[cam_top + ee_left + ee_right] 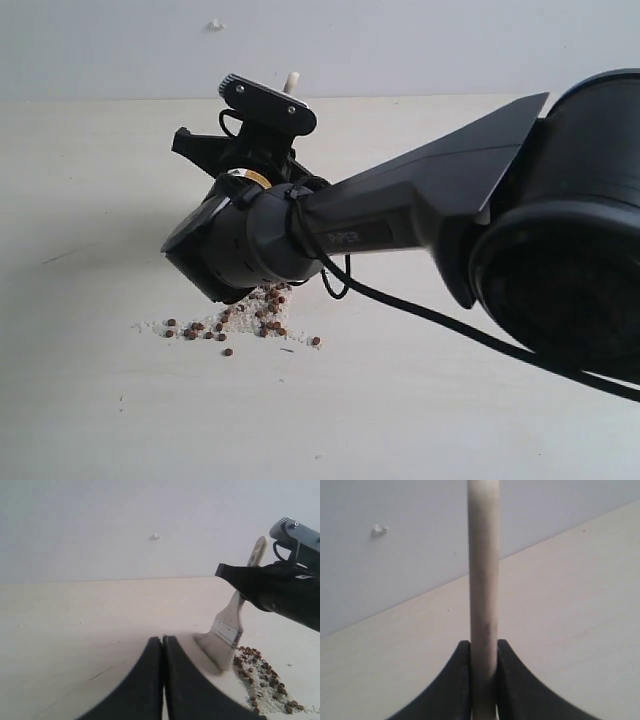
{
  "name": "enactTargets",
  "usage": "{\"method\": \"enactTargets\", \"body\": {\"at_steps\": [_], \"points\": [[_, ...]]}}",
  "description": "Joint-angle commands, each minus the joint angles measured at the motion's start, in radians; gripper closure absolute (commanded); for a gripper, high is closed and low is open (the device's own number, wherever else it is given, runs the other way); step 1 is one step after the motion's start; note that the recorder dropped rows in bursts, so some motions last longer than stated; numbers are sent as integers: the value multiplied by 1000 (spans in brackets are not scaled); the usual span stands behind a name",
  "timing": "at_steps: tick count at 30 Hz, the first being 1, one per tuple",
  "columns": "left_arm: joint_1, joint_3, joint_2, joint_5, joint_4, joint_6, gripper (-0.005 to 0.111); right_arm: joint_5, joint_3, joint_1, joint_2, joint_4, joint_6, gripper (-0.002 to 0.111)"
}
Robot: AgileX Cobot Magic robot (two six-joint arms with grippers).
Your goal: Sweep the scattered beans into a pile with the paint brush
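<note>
The right gripper (483, 647) clamps the pale wooden handle, the sensible hold, of the probably light, flat white-bristled paint brush (226, 630); its soft bristles rest on the pale bench (75, 630) just beside the tiny reddish-brown beans (260, 672); the left gripper (162, 640) is closed, empty

paint brush (231, 624): smooth pale matt wood handle, bright silver metal ferrule, soft white bristles | beans (260, 672) beside paint brush: reddish-brown, dull, among powdery whitish grains (272, 706) | table (75, 630): pale, smooth, matt | right gripper (483, 646): black matt plastic

Fully closed left claw (162, 640); right claw (484, 647) clamps the paint brush (484, 570).
</note>
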Motion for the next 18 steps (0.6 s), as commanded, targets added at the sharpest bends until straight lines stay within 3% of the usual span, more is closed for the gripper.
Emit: {"method": "enactTargets", "body": {"at_steps": [1,18], "points": [[-6,2,-6,-4,-2,-3,106,-23,-2,-5,-23,46,-66,108],[-6,2,-6,-4,-2,-3,106,-41,-2,-3,-110,74,-164,108]]}}
